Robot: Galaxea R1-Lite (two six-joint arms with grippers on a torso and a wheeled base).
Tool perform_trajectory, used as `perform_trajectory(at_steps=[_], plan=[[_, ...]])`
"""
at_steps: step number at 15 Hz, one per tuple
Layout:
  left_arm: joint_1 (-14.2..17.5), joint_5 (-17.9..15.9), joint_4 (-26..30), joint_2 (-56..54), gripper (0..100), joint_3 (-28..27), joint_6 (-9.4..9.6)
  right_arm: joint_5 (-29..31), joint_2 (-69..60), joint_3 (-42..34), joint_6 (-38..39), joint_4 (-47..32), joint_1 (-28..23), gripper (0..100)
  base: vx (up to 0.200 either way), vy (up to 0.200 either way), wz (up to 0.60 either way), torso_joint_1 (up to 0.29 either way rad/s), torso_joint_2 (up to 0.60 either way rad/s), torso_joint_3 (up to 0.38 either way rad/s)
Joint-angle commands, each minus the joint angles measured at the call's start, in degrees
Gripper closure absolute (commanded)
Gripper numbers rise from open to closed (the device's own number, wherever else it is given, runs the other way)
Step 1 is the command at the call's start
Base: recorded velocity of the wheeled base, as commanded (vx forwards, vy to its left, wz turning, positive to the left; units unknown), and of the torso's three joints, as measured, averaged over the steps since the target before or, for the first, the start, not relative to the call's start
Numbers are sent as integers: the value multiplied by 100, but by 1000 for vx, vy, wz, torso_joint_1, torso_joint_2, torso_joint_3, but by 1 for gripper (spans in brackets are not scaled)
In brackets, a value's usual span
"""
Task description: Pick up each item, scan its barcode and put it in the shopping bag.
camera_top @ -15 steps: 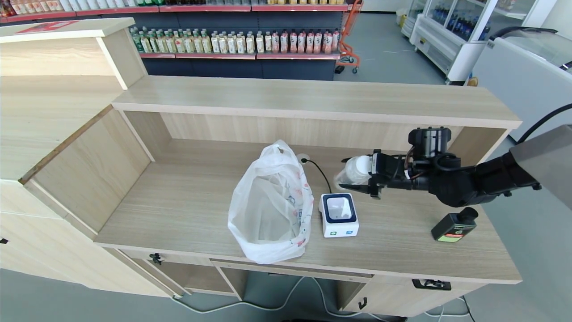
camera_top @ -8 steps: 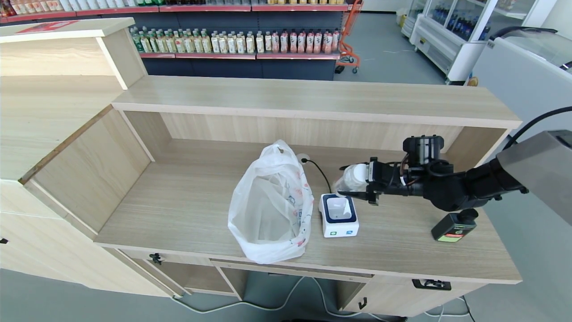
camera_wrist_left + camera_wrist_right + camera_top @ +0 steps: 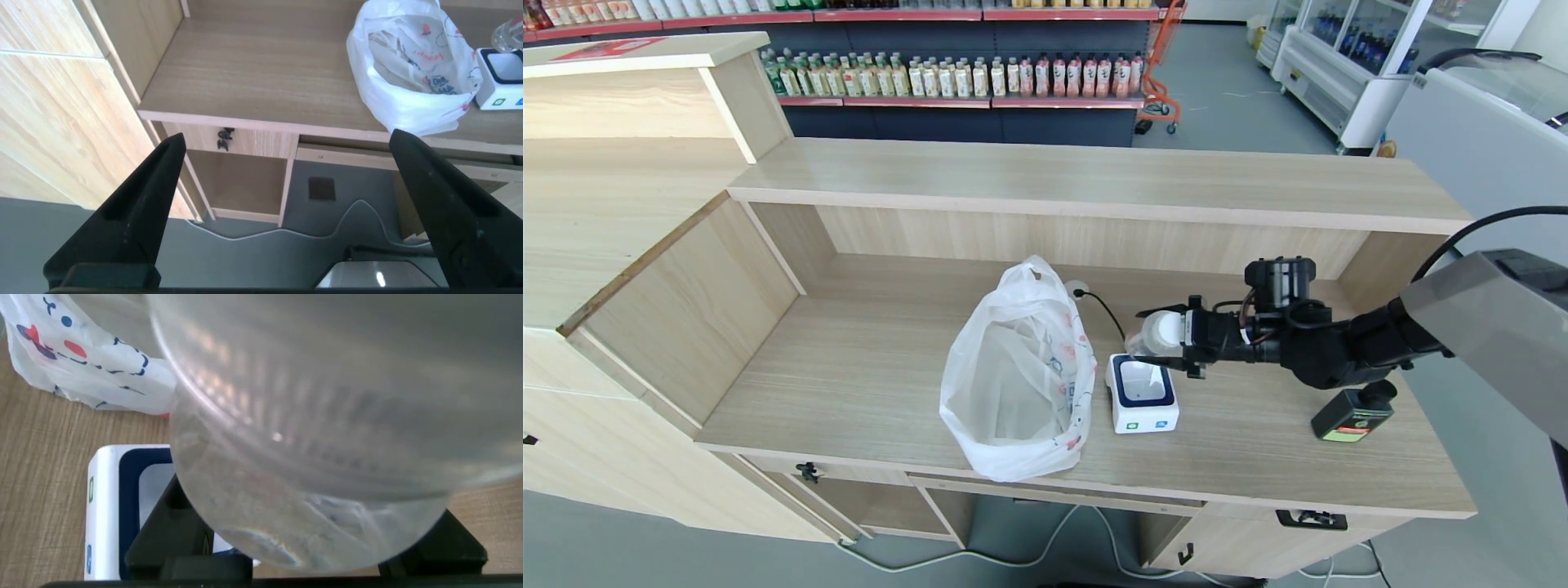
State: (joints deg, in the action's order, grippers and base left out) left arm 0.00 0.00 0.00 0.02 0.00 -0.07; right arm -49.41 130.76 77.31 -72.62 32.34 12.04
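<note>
Transparent plastic sat between the jaws of the right gripper [image 3: 1165, 335]: a clear bottle [image 3: 1153, 336], held sideways with the jaws closed onto it. It hung just above the far edge of the barcode scanner [image 3: 1143, 392]. In the right wrist view the clear bottle [image 3: 310, 416] hung over the barcode scanner [image 3: 122, 508], with the shopping bag [image 3: 73, 351] beside it. No barcode could be made out, so whether the label faced the window couldn't be told.

Step in hand was judged to be the scan of this item, with bagging not yet done. The next move likely needs the label turned toward the window. After that comes a carry across to the shopping bag [image 3: 1013, 376], which stood mouth-open just left of the scanner, and a release above it.

The left gripper [image 3: 286, 139] hung spread wide with nothing in it, off the front of the wooden counter [image 3: 866, 367]. A dark bottle [image 3: 1352, 412] lay on the counter at the right, not yet handled.
</note>
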Motion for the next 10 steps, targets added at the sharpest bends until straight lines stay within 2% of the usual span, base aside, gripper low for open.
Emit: perform_trajectory(at_steps=[1, 10], plan=[[0, 0, -9, -2, 0, 0, -1, 1, 90, 21, -59, 0, 8, 100, 0, 0, 0, 0, 0, 0], [0, 0, 0, 6, 0, 0, -1, -7, 134, -85, -464, 0, 8, 100, 0, 0, 0, 0, 0, 0]])
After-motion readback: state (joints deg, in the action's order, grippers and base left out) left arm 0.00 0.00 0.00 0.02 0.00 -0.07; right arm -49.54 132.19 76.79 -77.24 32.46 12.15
